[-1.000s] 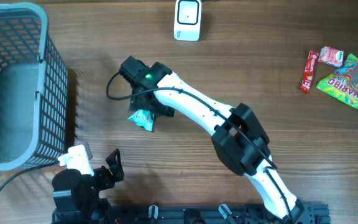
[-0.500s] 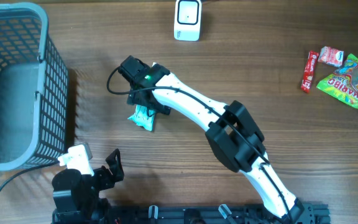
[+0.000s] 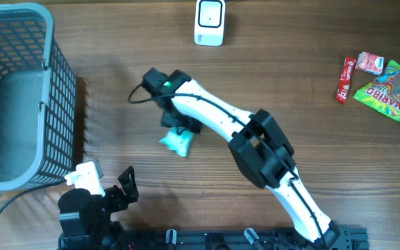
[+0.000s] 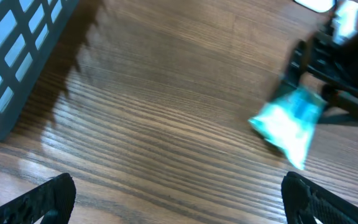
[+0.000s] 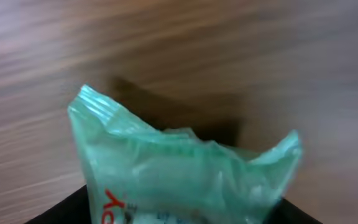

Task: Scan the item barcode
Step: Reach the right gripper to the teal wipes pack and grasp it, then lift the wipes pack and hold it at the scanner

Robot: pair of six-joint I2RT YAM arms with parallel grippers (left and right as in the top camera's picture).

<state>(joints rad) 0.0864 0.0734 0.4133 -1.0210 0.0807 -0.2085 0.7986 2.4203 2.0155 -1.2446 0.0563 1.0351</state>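
The item, a teal plastic snack packet [image 3: 177,142], sits between the fingers of my right gripper [image 3: 182,130] left of the table's middle. The right wrist view shows the packet [image 5: 179,168] filling the space between the dark jaws of that gripper [image 5: 179,214], with its shadow on the wood behind; red lettering shows, no barcode. From the left wrist view the packet [image 4: 289,121] hangs off the right arm's black gripper at the upper right. My left gripper [image 4: 182,205] stands wide open over bare wood near the front left edge [image 3: 110,198]. The white scanner [image 3: 210,21] stands at the back centre.
A tall grey-blue mesh basket [image 3: 60,83] takes up the left side, and its wall [image 4: 17,56] shows in the left wrist view. Several candy packets [image 3: 384,87] lie at the far right. The right arm's links stretch diagonally from the front edge.
The right gripper has closed in on the teal packet and carried it a little to the right and toward the front. The left arm has not moved.
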